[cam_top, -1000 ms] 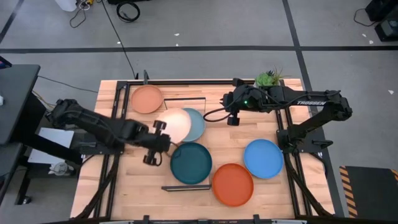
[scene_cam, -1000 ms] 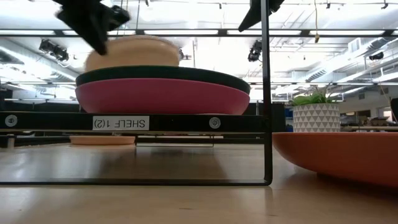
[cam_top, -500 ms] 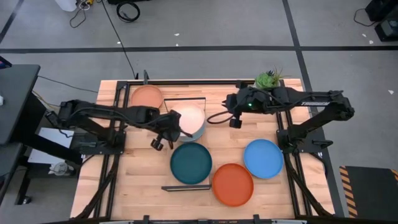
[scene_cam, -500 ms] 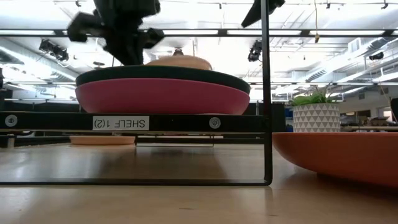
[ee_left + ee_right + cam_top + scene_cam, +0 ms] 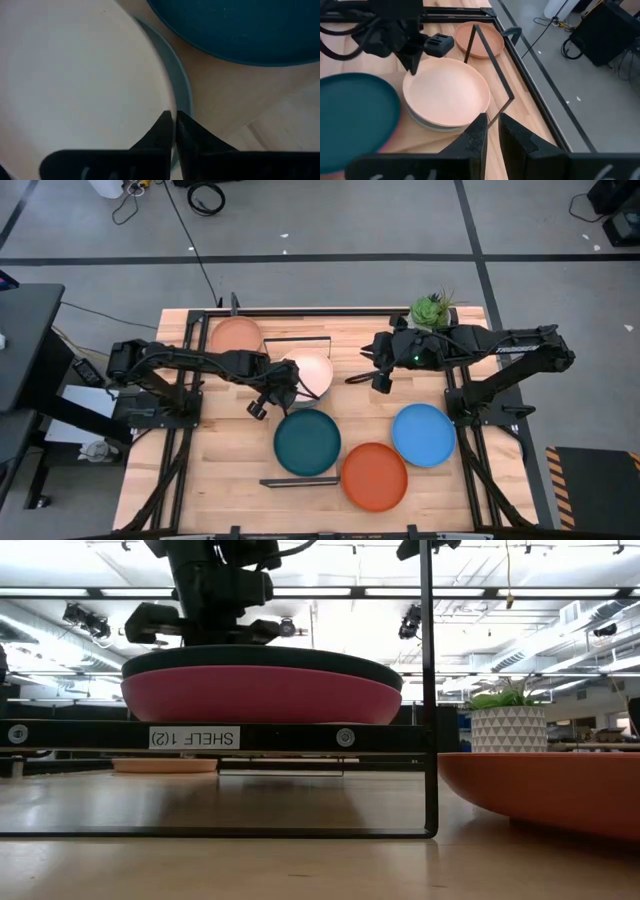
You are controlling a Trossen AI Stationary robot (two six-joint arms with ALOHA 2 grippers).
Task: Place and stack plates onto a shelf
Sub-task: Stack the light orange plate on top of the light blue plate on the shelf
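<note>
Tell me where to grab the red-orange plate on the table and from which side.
Grip the red-orange plate by its thin raised rim, one finger inside, one outside. It lies flat with its edge nearest the table's front free; the bright blue plate and dark teal plate crowd its other sides, so come from above there.

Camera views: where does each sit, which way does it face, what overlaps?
High view: above the table, straight down; both arms, left gripper at the pale peach plate, right gripper.
Low view: table-top height, level past the shelf; left arm above the magenta plate.
Left wrist: over its own fingers, onto that plate's rim.
Right wrist: over its own fingers, toward that plate.
Shared: the plate.
</note>
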